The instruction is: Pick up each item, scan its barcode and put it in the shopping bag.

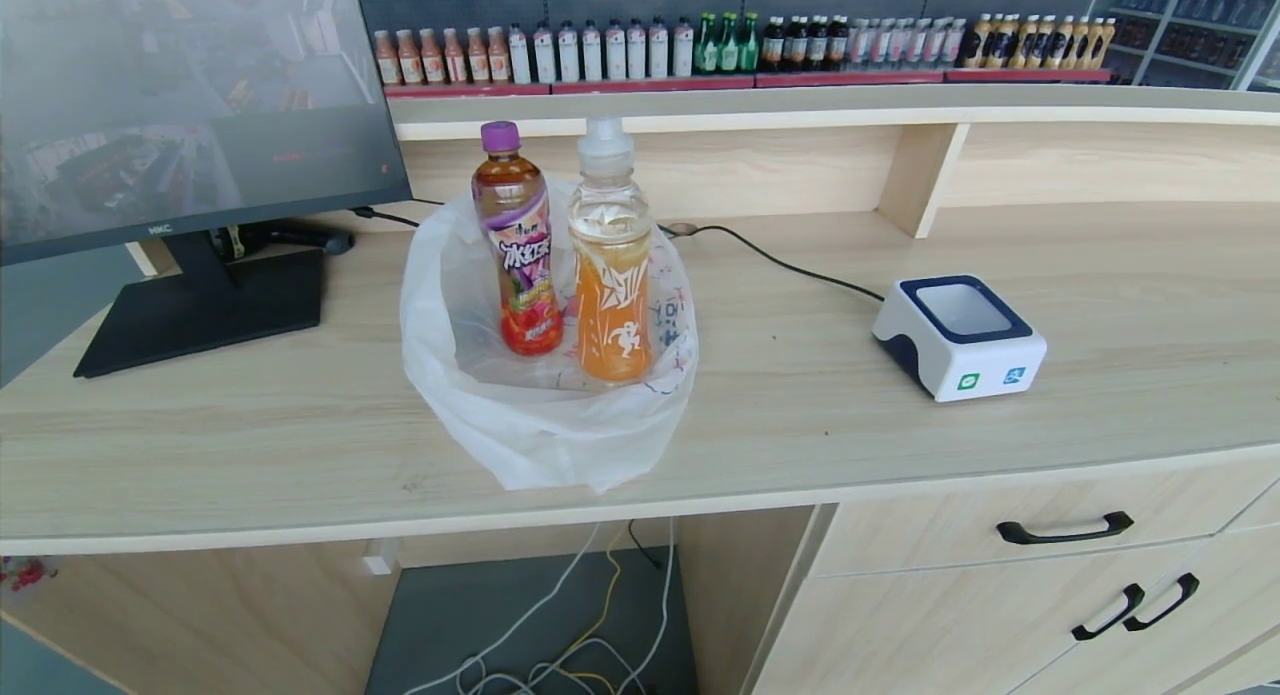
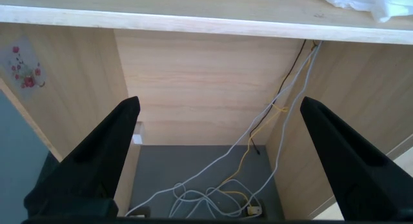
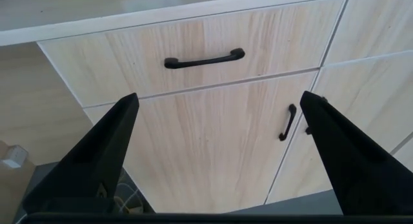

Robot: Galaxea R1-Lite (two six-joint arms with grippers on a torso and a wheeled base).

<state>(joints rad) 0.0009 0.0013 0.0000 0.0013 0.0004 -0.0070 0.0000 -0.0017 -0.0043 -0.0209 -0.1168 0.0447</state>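
Note:
Two drink bottles stand upright inside a thin white shopping bag [image 1: 470, 395] on the wooden counter. One is a red tea bottle [image 1: 518, 245] with a purple cap, the other an orange drink bottle [image 1: 610, 265] with a clear cap. A white and navy barcode scanner [image 1: 958, 337] sits on the counter to the right of the bag. My left gripper [image 2: 219, 114] hangs open below the counter edge, facing the cable recess. My right gripper [image 3: 219, 108] is open too, low in front of the drawer front, with nothing between its fingers.
A monitor [image 1: 190, 105] on a black stand [image 1: 210, 310] occupies the counter's left. A black cable [image 1: 790, 265] runs from the scanner toward the back. Drawers with black handles [image 1: 1064, 530] lie below on the right. Loose cables [image 2: 219, 185] hang under the counter. Shelves of bottles [image 1: 740, 45] line the far wall.

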